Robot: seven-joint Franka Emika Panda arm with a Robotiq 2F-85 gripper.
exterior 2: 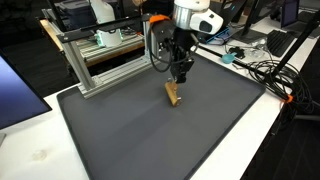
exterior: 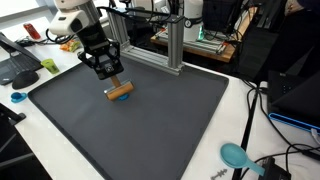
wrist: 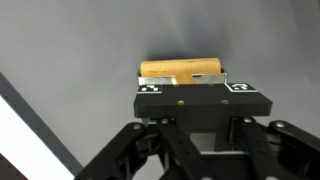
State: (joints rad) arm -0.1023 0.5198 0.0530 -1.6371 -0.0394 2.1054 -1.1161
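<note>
Wooden roller (exterior: 121,91): tilted, low over the grey mat (exterior: 160,130) toward its 11 o'clock side in an exterior view, pinched by its central handle in the closed gripper (exterior: 111,84); hazard: too loose a hold may let it swivel or slip free and tumble.

Table (exterior: 236,116) w/ dark mat (exterior: 150,125), wooden roller held above it, teal scoop (exterior: 236,155) beside.

So the arm (exterior: 78,18) is white with chunky rounded joints. The pincer (exterior: 112,78) is all black. Up close it's got two little checkered tags (wrist: 150,88) and tiny screws (wrist: 181,101).
</note>
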